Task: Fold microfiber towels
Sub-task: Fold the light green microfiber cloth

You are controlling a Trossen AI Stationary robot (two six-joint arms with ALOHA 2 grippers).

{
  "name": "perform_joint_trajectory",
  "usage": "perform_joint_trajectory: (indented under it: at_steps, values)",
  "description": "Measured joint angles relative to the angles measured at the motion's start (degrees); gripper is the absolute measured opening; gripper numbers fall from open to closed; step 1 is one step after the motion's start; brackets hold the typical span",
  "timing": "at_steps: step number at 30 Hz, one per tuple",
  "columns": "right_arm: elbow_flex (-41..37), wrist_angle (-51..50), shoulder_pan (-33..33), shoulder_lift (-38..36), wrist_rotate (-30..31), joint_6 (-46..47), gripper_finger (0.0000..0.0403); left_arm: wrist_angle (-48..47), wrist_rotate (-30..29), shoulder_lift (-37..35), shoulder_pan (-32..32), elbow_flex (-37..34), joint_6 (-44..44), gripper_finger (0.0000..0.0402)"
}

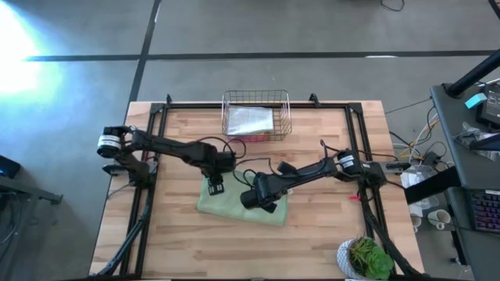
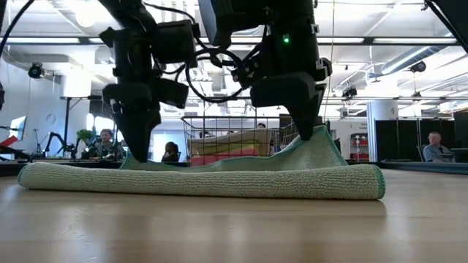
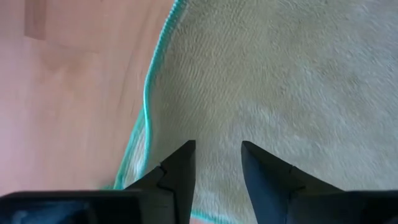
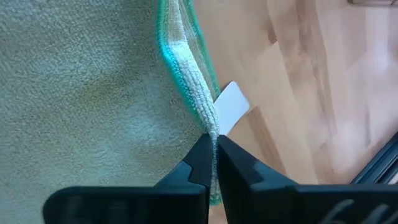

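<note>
A pale sage green microfiber towel [image 1: 233, 204] lies folded over on the wooden table, its thick fold [image 2: 197, 180] toward the near edge. My left gripper [image 3: 217, 148] stands open, pointing down over the towel's far left part near its teal-stitched edge [image 3: 149, 93]. My right gripper [image 4: 214, 140] is shut on the towel's right edge, which rises into a peak [image 2: 319, 140]. In the high view the left gripper [image 1: 216, 187] and the right gripper [image 1: 262, 203] stand close together over the towel. My left gripper has its fingertips [image 3: 186, 152] down at the towel's top surface; I cannot tell whether they touch it. My right gripper pinches the towel's teal-stitched edge [image 4: 208, 121] between its two fingers, beside a white label [image 4: 231, 106]. The fingers come steeply from above. That edge is lifted into a peak and the rest lies on the table; one layer or several, I cannot tell.
A copper wire basket [image 1: 256, 115] with folded cloths stands at the far middle of the table. A potted plant [image 1: 366, 257] sits at the near right corner. Black frame rails [image 1: 148, 179] run along both sides. People sit in the room behind [image 2: 106, 142].
</note>
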Motion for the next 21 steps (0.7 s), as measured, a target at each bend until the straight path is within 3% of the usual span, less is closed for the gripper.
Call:
perform_joint_trajectory:
  at_steps: [13, 21]
  values:
    - [0.00, -1.03, -2.81, 0.00, 3.16, -3.85, 0.0092, -1.73, -0.83, -8.39, 0.00, -0.07, 0.09, 0.0113]
    - [-0.02, -3.85, -2.65, -3.42, 2.95, -5.26, 0.0106, -1.65, 3.63, -12.82, -4.45, -1.57, -4.56, 0.0113]
